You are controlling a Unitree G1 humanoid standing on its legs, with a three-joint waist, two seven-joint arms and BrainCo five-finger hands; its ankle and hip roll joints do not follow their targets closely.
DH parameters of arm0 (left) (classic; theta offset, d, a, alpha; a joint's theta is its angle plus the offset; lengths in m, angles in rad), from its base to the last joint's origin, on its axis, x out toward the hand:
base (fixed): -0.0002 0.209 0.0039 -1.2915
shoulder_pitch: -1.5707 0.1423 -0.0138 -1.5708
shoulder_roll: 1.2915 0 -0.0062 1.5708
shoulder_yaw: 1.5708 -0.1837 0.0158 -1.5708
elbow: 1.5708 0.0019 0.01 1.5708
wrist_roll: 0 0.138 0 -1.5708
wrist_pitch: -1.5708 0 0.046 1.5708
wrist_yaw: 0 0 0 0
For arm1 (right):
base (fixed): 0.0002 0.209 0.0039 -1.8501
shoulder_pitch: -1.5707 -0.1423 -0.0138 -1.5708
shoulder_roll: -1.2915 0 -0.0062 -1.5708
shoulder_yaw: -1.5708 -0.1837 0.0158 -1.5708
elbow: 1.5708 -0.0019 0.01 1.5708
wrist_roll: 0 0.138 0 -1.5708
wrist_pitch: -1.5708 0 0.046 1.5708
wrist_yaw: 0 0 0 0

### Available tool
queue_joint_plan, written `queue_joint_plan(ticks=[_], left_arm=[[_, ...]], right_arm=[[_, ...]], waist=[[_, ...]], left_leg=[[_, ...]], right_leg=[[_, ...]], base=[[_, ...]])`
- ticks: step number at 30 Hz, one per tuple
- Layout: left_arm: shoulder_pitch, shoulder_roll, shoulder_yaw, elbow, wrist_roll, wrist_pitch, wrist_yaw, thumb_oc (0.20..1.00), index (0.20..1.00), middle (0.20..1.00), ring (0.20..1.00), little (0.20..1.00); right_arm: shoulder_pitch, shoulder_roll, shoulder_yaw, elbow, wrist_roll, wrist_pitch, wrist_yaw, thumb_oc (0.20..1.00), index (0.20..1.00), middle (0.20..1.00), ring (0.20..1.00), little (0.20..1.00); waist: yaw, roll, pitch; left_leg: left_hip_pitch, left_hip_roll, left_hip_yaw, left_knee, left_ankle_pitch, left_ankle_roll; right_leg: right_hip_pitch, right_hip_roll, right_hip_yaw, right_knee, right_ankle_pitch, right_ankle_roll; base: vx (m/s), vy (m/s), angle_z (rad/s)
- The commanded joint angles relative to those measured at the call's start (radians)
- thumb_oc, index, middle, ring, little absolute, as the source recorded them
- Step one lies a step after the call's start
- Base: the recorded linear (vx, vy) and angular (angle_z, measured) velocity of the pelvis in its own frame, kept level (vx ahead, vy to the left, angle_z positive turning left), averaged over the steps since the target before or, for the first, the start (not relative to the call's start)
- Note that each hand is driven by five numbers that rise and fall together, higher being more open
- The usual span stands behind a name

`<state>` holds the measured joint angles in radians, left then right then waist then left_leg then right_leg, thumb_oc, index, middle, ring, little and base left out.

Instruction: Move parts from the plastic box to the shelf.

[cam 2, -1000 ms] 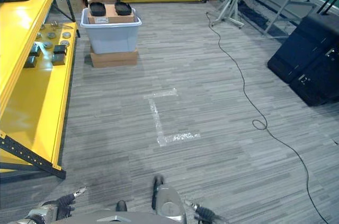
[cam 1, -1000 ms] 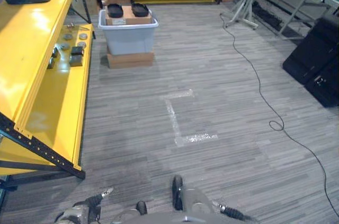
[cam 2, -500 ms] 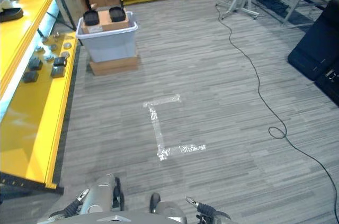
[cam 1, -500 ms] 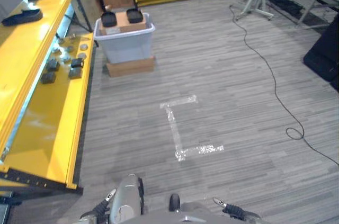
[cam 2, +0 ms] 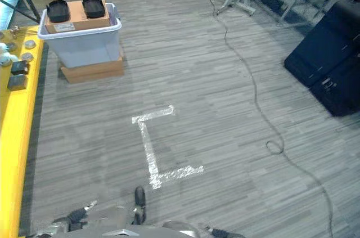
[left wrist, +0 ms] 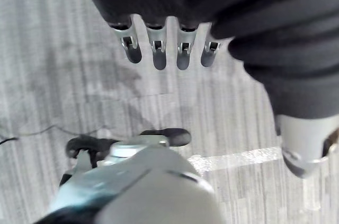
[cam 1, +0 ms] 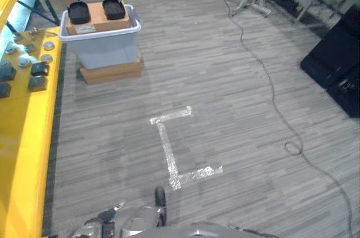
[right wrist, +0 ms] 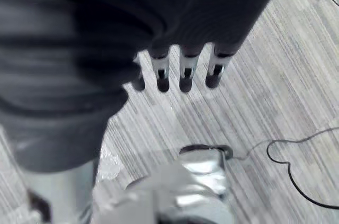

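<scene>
**Both hands empty, plastic box far ahead at eleven o'clock**

The pale grey translucent plastic box (cam 1: 100, 44) stands on the grey striped plank floor (cam 1: 225, 97) at about eleven o'clock in the head views, well away from the robot. It sits on top of a flat brown cardboard carton (cam 1: 110, 72). Inside the box lies a brown cardboard carton with a white label (cam 2: 76, 17), and on that carton rest two black rounded tray-shaped parts (cam 1: 79, 12), side by side and just apart.

The yellow metal shelf (cam 1: 25, 153) runs along the nine o'clock edge of the scene, just beside the box. On its lower deck, near ten o'clock, lie several small round silver parts (cam 1: 45, 58) and a few dark blocky parts (cam 1: 38, 69), close together.

At the middle of the floor an angular mark of silvery tape (cam 1: 171, 148) is stuck down. At about three o'clock stands a large black case (cam 2: 329, 66).

The left hand (left wrist: 159, 49) hangs over bare floor in its wrist view, its fingers straight in a row, holding nothing. The right hand (right wrist: 183, 70) likewise hangs above the floor with its fingers extended and relaxed, nothing in its grasp. The left hand also appears at seven o'clock in the head views, at the bottom edge.
</scene>
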<state>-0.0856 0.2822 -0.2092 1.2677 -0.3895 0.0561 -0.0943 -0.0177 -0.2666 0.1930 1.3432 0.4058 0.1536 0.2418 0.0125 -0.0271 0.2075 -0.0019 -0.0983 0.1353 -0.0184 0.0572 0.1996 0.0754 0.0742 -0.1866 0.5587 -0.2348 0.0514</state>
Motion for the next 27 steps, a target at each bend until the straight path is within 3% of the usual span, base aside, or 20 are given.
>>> queue_joint_plan(ticks=[1, 4, 5, 8, 10, 12, 13, 14, 16, 18, 19, 20, 22, 23, 24, 27], left_arm=[[-0.015, -0.001, -0.021, -0.018, 0.0, -0.013, 0.05, 1.0, 1.0, 1.0, 1.0, 1.0], [-0.03, 0.012, -0.009, -0.037, -0.022, -0.001, 0.061, 1.0, 1.0, 1.0, 1.0, 1.0], [-0.045, 0.021, -0.007, -0.045, -0.031, 0.008, 0.061, 1.0, 1.0, 1.0, 1.0, 1.0], [-0.059, 0.018, -0.013, -0.044, -0.058, 0.013, 0.058, 1.0, 1.0, 1.0, 1.0, 1.0], [-0.061, 0.014, -0.018, -0.042, -0.084, 0.018, 0.063, 1.0, 1.0, 1.0, 1.0, 1.0], [-0.057, 0.001, -0.012, -0.039, -0.103, 0.021, 0.086, 1.0, 1.0, 1.0, 1.0, 1.0], [-0.041, -0.012, -0.002, -0.032, -0.119, 0.026, 0.09, 1.0, 1.0, 1.0, 1.0, 1.0], [-0.025, -0.025, 0.014, -0.03, -0.08, 0.027, 0.076, 1.0, 1.0, 1.0, 1.0, 1.0], [-0.016, -0.036, 0.014, -0.031, -0.056, 0.027, 0.072, 1.0, 1.0, 1.0, 1.0, 1.0], [-0.019, -0.038, 0.012, -0.035, -0.042, 0.043, 0.064, 1.0, 1.0, 1.0, 1.0, 1.0], [-0.021, -0.039, 0.006, -0.028, -0.004, 0.064, 0.05, 1.0, 1.0, 1.0, 1.0, 1.0], [-0.015, -0.041, 0.0, -0.021, 0.005, 0.064, 0.047, 1.0, 1.0, 1.0, 1.0, 1.0], [0.016, -0.048, -0.01, -0.013, 0.004, 0.043, 0.051, 1.0, 1.0, 1.0, 1.0, 1.0], [0.024, -0.048, -0.01, -0.012, 0.005, 0.037, 0.052, 1.0, 1.0, 1.0, 1.0, 1.0], [0.054, -0.041, -0.007, -0.012, 0.019, 0.016, 0.053, 1.0, 1.0, 1.0, 1.0, 1.0], [0.071, -0.031, -0.004, -0.011, 0.04, 0.0, 0.041, 1.0, 1.0, 1.0, 1.0, 1.0]], right_arm=[[-0.001, -0.012, -0.008, -0.046, 0.027, -0.014, 0.02, 1.0, 1.0, 1.0, 1.0, 1.0], [0.004, 0.002, 0.014, -0.049, -0.01, -0.037, 0.018, 1.0, 1.0, 1.0, 1.0, 1.0], [-0.002, -0.001, 0.033, -0.051, 0.007, -0.041, 0.011, 1.0, 1.0, 1.0, 1.0, 1.0], [-0.002, -0.013, 0.037, -0.053, -0.001, -0.038, 0.013, 1.0, 1.0, 1.0, 1.0, 1.0], [0.005, -0.016, 0.031, -0.05, -0.029, -0.044, 0.008, 1.0, 1.0, 1.0, 1.0, 1.0], [0.004, -0.026, 0.031, -0.043, -0.037, -0.048, -0.004, 1.0, 1.0, 1.0, 1.0, 1.0], [-0.002, -0.03, 0.028, -0.042, -0.06, -0.041, 0.004, 1.0, 1.0, 1.0, 1.0, 1.0], [-0.009, -0.041, 0.031, -0.063, -0.077, -0.057, 0.015, 1.0, 1.0, 1.0, 1.0, 1.0], [-0.017, -0.053, 0.036, -0.083, -0.064, -0.073, -0.005, 1.0, 1.0, 1.0, 1.0, 1.0], [-0.023, -0.065, 0.032, -0.088, -0.039, -0.094, -0.02, 1.0, 1.0, 1.0, 1.0, 1.0], [-0.036, -0.079, 0.012, -0.098, -0.001, -0.128, -0.038, 1.0, 1.0, 1.0, 1.0, 1.0], [-0.046, -0.084, 0.006, -0.11, -0.003, -0.15, -0.061, 1.0, 1.0, 1.0, 1.0, 1.0], [-0.063, -0.094, 0.008, -0.149, -0.016, -0.189, -0.08, 1.0, 1.0, 1.0, 1.0, 1.0], [-0.064, -0.095, 0.009, -0.156, -0.017, -0.195, -0.083, 1.0, 1.0, 1.0, 1.0, 1.0], [-0.066, -0.103, 0.013, -0.175, -0.017, -0.217, -0.088, 1.0, 1.0, 1.0, 1.0, 1.0], [-0.065, -0.119, 0.018, -0.176, -0.034, -0.221, -0.098, 1.0, 1.0, 1.0, 1.0, 1.0]], waist=[[0.02, 0.032, 0.016], [-0.001, 0.029, 0.03], [-0.02, 0.013, 0.04], [-0.061, 0.004, 0.048], [-0.081, 0.004, 0.047], [-0.089, 0.009, 0.039], [-0.08, 0.007, 0.022], [-0.069, 0.002, 0.017], [-0.049, -0.015, 0.024], [-0.04, -0.02, 0.03], [-0.033, -0.022, 0.036], [-0.029, -0.017, 0.038], [-0.004, 0.008, 0.041], [0.003, 0.013, 0.043], [0.037, 0.027, 0.047], [0.067, 0.031, 0.049]], left_leg=[[-0.016, 0.052, -0.052, 0.091, -0.148, -0.083], [0.025, 0.049, -0.064, 0.079, -0.162, -0.091], [0.054, 0.033, -0.071, 0.071, -0.185, -0.097], [0.098, 0.012, -0.099, 0.067, -0.222, -0.097], [0.117, 0.008, -0.109, 0.083, -0.247, -0.097], [0.14, 0.016, -0.128, 0.093, -0.26, -0.109], [0.145, 0.025, -0.131, 0.159, -0.262, -0.132], [0.102, 0.042, -0.123, 0.337, -0.189, -0.161], [-0.029, 0.053, -0.103, 0.556, -0.12, -0.185], [-0.098, 0.091, -0.073, 0.614, -0.123, -0.184], [-0.128, 0.145, -0.008, 0.539, -0.133, -0.185], [-0.123, 0.147, 0.01, 0.458, -0.133, -0.188], [-0.143, 0.111, 0.005, 0.235, -0.088, -0.21], [-0.149, 0.103, -0.002, 0.193, -0.071, -0.216], [-0.183, 0.095, -0.029, 0.066, 0.007, -0.238], [-0.231, 0.098, -0.014, -0.009, 0.048, -0.255]], right_leg=[[-0.169, -0.166, 0.057, 0.118, 0.186, 0.053], [-0.198, -0.142, 0.044, -0.062, 0.17, 0.05], [-0.205, -0.124, 0.035, -0.252, 0.186, 0.044], [-0.252, -0.112, 0.073, -0.391, 0.242, 0.052], [-0.285, -0.114, 0.091, -0.399, 0.267, 0.056], [-0.259, -0.099, 0.097, -0.418, 0.253, 0.03], [-0.224, -0.096, 0.089, -0.435, 0.242, 0.01], [-0.176, -0.098, 0.089, -0.455, 0.221, -0.01], [-0.116, -0.105, 0.093, -0.485, 0.211, -0.032], [-0.085, -0.109, 0.081, -0.495, 0.197, -0.043], [-0.04, -0.116, 0.057, -0.509, 0.176, -0.042], [-0.025, -0.115, 0.051, -0.516, 0.167, -0.037], [0.011, -0.09, 0.072, -0.53, 0.149, -0.024], [0.021, -0.083, 0.08, -0.532, 0.145, -0.023], [0.06, -0.054, 0.104, -0.534, 0.118, -0.026], [0.11, -0.035, 0.114, -0.535, 0.082, -0.034]], base=[[0.37, 0.084, 0.32], [0.36, -0.074, 0.36], [0.44, -0.143, 0.21], [0.34, -0.091, 0.3], [0.42, -0.129, 0.55], [0.46, -0.199, 0.49], [0.56, -0.31, 0.57], [0.58, -0.349, 0.48], [0.34, -0.252, 0.35], [0.3, -0.153, 0.58], [0.48, -0.094, 0.48], [0.55, 0.007, 0.3], [0.43, 0.092, 0.14], [0.54, 0.068, -0.12], [0.47, 0.037, -0.26], [0.38, 0.054, -0.46]])
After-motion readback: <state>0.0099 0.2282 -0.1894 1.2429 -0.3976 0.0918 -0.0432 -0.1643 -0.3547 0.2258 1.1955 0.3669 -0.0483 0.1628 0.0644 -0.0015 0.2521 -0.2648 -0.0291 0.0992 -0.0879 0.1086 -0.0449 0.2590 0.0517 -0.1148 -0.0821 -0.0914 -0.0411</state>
